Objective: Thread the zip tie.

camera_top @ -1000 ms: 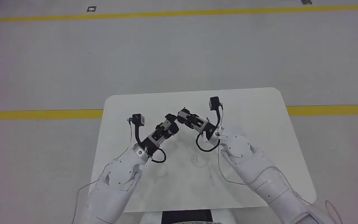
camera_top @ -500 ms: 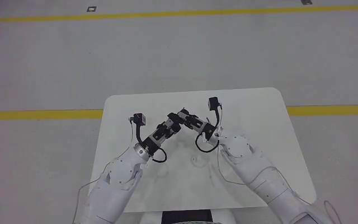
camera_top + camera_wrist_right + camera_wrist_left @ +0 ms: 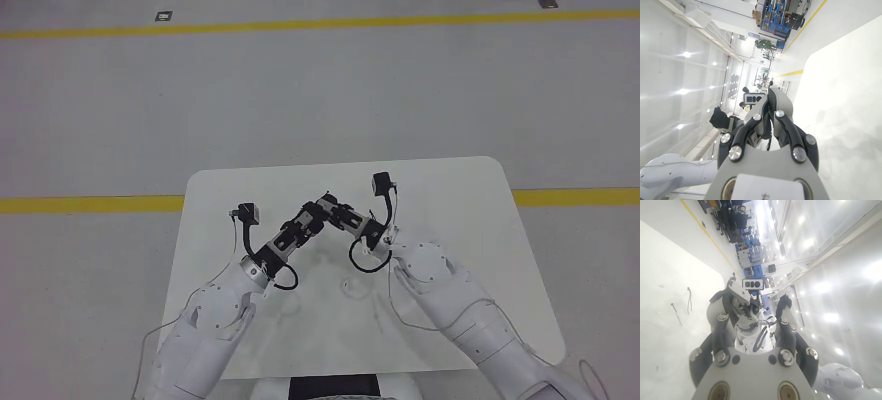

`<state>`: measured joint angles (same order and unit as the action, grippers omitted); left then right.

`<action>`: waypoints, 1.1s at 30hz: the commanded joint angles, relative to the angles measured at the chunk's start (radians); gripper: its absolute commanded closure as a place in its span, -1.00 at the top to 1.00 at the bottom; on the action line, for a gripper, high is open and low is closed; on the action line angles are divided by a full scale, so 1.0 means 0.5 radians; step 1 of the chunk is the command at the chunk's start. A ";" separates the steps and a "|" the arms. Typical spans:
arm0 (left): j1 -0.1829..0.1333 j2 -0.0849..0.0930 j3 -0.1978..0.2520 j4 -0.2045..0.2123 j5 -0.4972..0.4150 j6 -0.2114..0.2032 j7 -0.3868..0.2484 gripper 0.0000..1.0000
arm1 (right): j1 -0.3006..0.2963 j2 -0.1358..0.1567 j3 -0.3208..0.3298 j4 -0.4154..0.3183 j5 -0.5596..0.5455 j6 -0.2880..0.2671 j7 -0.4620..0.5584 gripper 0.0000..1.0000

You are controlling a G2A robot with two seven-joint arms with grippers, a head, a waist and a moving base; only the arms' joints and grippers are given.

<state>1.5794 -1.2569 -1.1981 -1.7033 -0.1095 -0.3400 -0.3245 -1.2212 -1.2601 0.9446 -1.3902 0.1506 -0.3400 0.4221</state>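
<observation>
Heads up, you won't get the threading point from the top view. The left gripper and right gripper meet tip to tip above the middle of the table, and their own bodies cover whatever sits between the tips. I can't tell whether either one has a zip tie (too thin against the dark pads). Left jaws are spread wide: in the left wrist view its fingers stand far apart, with the right gripper's nose framed between them. Right jaws are clenched, with the grey fingers pressed together along the ribbed pad, and anything pinched there isn't readable. The ones you can actually see are two loose zip ties lying flat on the table's near half, apart from both grippers.
</observation>
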 commanded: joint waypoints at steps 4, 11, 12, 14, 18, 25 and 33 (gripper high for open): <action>-0.003 0.005 0.005 0.018 0.008 0.000 0.005 -0.06 | -0.016 -0.001 0.026 -0.018 -0.009 0.000 0.011 -1.00; -0.005 0.010 0.009 0.024 -0.004 0.000 0.025 -0.08 | -0.028 -0.005 0.047 -0.027 -0.031 0.000 0.036 -1.00; -0.005 0.011 0.009 0.027 -0.004 0.000 0.028 -0.10 | -0.030 -0.006 0.048 -0.027 -0.032 0.000 0.039 -1.00; -0.007 0.013 0.006 0.032 -0.004 0.000 0.035 -0.14 | -0.032 -0.008 0.052 -0.029 -0.034 0.000 0.045 -1.00; -0.007 0.016 0.009 0.035 -0.016 0.000 0.039 -0.26 | -0.036 -0.012 0.057 -0.028 -0.040 0.000 0.055 -1.00; -0.005 0.023 0.013 0.054 -0.013 0.001 0.047 -0.46 | -0.038 -0.021 0.068 -0.028 -0.053 0.000 0.064 -1.00; -0.012 0.027 0.034 0.071 -0.013 0.008 0.055 -0.72 | -0.049 -0.029 0.086 -0.036 -0.061 0.000 0.074 -1.00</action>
<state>1.5744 -1.2436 -1.1822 -1.6685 -0.1154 -0.3363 -0.2976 -1.2453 -1.2742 0.9868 -1.4082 0.1205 -0.3400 0.4582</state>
